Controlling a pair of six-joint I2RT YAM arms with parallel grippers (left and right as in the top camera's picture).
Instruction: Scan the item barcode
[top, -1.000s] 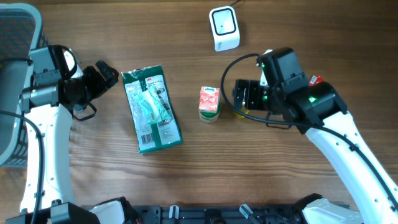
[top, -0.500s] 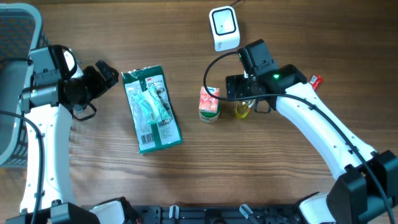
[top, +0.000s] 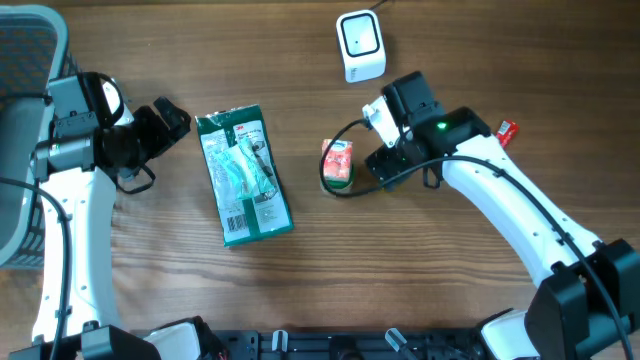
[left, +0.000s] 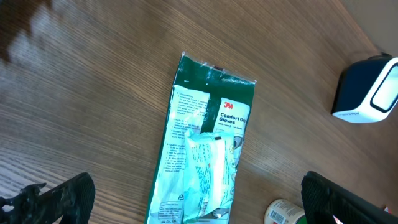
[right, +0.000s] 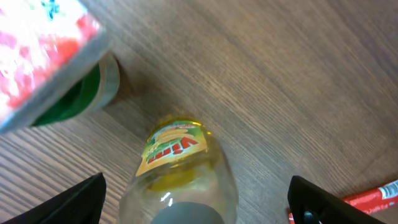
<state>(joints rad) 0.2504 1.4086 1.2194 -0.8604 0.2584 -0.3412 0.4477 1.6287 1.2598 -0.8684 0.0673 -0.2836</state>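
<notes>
Overhead, a brown wood-grain table (top: 150, 300) is carrying a white box-shaped barcode scanner (top: 360, 45), and a grey mesh basket (top: 20, 60) is sitting at its left edge. Near the middle, a small clear bottle of yellow liquid with a yellow-green label (right: 177, 165) is standing just beside a red-and-white carton (top: 338, 160). The right gripper (right: 196, 208) is hovering over the bottle, its fingers spread wide on either side and gripping nothing. The left gripper (top: 172, 117) is gaping empty too.
</notes>
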